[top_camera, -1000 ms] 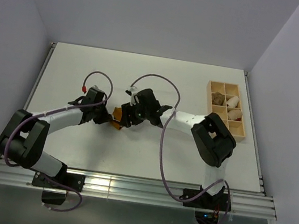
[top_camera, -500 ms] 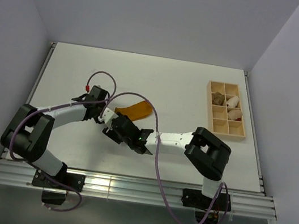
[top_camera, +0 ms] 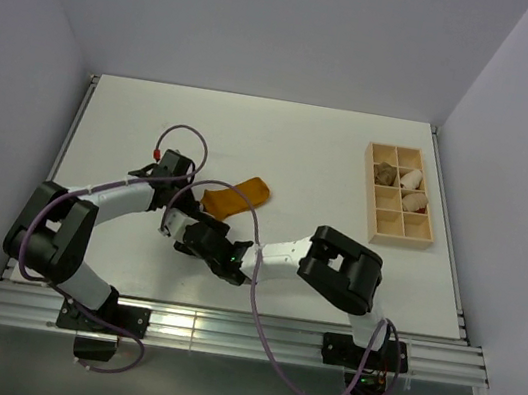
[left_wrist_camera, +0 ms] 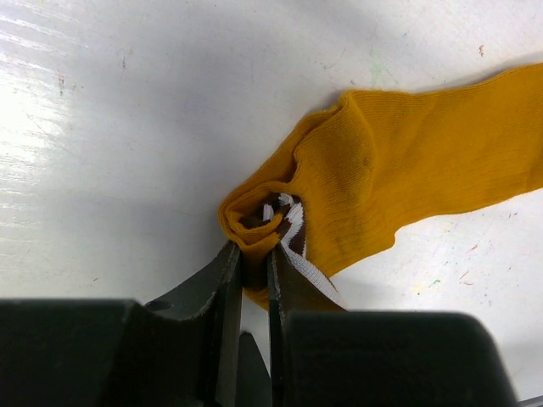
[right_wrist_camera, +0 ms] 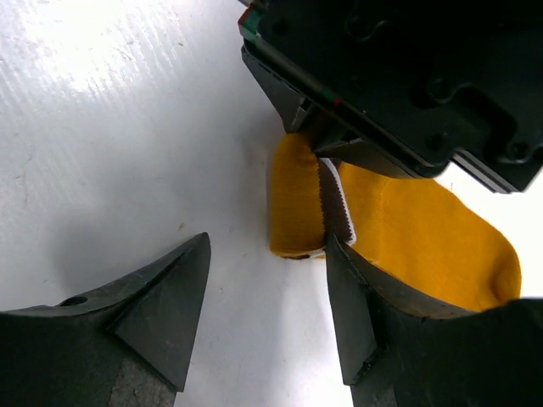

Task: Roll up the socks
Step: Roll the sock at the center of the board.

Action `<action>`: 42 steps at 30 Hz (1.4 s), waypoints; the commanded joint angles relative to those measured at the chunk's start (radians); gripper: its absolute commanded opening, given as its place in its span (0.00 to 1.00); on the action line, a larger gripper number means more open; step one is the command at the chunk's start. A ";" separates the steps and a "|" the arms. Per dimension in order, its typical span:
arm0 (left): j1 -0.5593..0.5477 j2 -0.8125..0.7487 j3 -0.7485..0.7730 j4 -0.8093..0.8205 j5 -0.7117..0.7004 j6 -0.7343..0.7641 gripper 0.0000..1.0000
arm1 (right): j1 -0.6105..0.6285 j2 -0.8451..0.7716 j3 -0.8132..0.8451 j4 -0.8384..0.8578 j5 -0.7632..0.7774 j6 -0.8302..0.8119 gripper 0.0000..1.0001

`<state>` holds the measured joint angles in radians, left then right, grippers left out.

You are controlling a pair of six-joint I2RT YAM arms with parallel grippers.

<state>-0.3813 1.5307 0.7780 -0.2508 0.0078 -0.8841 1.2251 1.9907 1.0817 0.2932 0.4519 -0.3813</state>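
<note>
A: Where is the mustard sock (top_camera: 239,194) laid?
B: Centre-left on the table (top_camera: 333,148). Its long axis is run from cuff, near-left, to toe, far-right. The rolled cuff is clamped by the left gripper (left_wrist_camera: 254,259).
A: And the right gripper (right_wrist_camera: 267,246)?
B: Its jaws are held apart, just near of the cuff. The tray (top_camera: 400,241) is set well apart, far right.

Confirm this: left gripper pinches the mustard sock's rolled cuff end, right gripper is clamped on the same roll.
Wrong on the right gripper: it stands open beside the roll, gripping nothing, per the right wrist view. The left gripper does pinch the rolled cuff end of the mustard sock.
</note>
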 commanded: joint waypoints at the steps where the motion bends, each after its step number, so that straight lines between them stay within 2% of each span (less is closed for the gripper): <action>1: -0.011 0.020 0.020 -0.018 0.026 0.019 0.04 | -0.001 0.032 0.044 0.041 0.027 -0.025 0.63; 7: -0.013 0.019 0.020 -0.021 0.029 0.019 0.04 | -0.003 0.092 0.073 0.009 0.018 -0.019 0.59; 10: -0.014 0.019 0.017 -0.018 0.031 0.019 0.03 | -0.006 0.115 0.081 -0.014 0.018 -0.002 0.48; 13: -0.014 0.020 0.014 -0.015 0.037 0.019 0.04 | -0.015 0.137 0.096 -0.054 0.027 0.025 0.33; 14: -0.014 0.020 0.014 -0.013 0.040 0.017 0.03 | -0.018 0.143 0.096 -0.064 0.028 0.038 0.25; 16: -0.014 0.020 0.012 -0.007 0.041 0.013 0.04 | -0.024 0.146 0.093 -0.078 0.022 0.050 0.19; 20: -0.014 0.011 0.003 0.001 0.038 0.007 0.07 | -0.036 0.129 0.072 -0.100 -0.030 0.093 0.00; 22: -0.014 0.005 0.000 0.015 0.043 -0.001 0.12 | -0.052 0.120 0.066 -0.114 -0.070 0.113 0.00; 24: -0.014 -0.004 -0.014 0.027 0.047 -0.015 0.25 | -0.076 0.108 0.060 -0.132 -0.143 0.145 0.00; 25: -0.014 -0.018 -0.026 0.042 0.047 -0.019 0.37 | -0.085 0.103 0.058 -0.143 -0.172 0.165 0.00; 28: -0.011 -0.049 -0.043 0.048 0.017 -0.038 0.56 | -0.120 0.086 0.047 -0.157 -0.266 0.206 0.00; 29: -0.011 -0.055 -0.048 0.047 0.011 -0.042 0.60 | -0.130 0.082 0.040 -0.157 -0.318 0.219 0.00; 35: 0.041 -0.138 -0.124 0.093 -0.003 -0.107 0.71 | -0.205 0.057 0.009 -0.157 -0.465 0.309 0.00; 42: 0.105 -0.250 -0.212 0.168 -0.003 -0.154 0.73 | -0.306 0.063 -0.017 -0.118 -0.711 0.446 0.00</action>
<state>-0.2890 1.3415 0.5846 -0.1558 0.0025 -1.0073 0.9646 2.0136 1.1248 0.2977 -0.1085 -0.0559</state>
